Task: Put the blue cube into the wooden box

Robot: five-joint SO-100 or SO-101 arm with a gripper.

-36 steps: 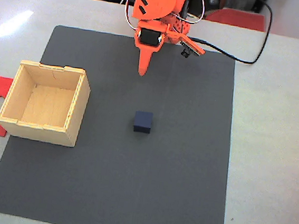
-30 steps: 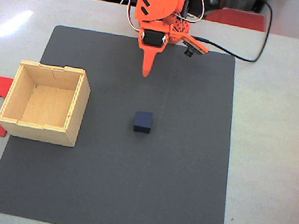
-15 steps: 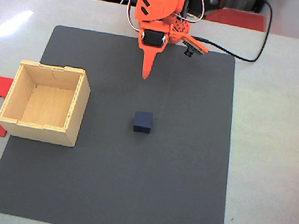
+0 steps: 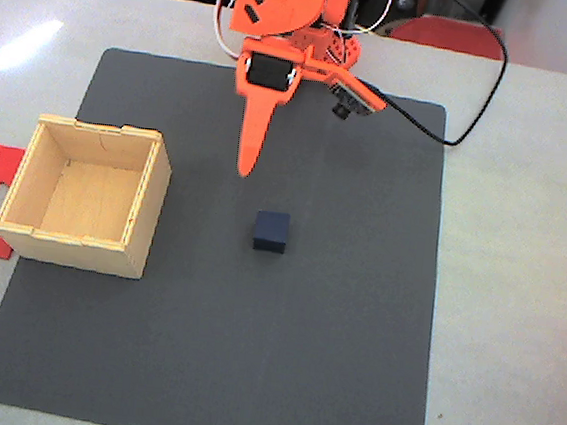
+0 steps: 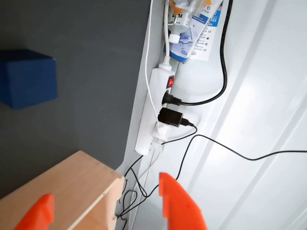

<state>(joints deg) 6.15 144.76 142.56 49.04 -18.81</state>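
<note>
Fig.: gripper (image 4: 244,169) w/ fingers spread, nothing held, just beyond blue cube (image 4: 272,230); wooden box (image 4: 149,198) well left. Cube may be nudged if descent is misaligned.

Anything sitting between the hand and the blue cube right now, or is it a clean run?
In the fixed view, only bare dark mat lies between the hand and the blue cube. The wooden box stands off to the left.

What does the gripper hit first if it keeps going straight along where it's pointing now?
Probably just the dark mat. In the fixed view the gripper points down-frame, its line passing between the wooden box and the blue cube. Its height is unclear.
</note>
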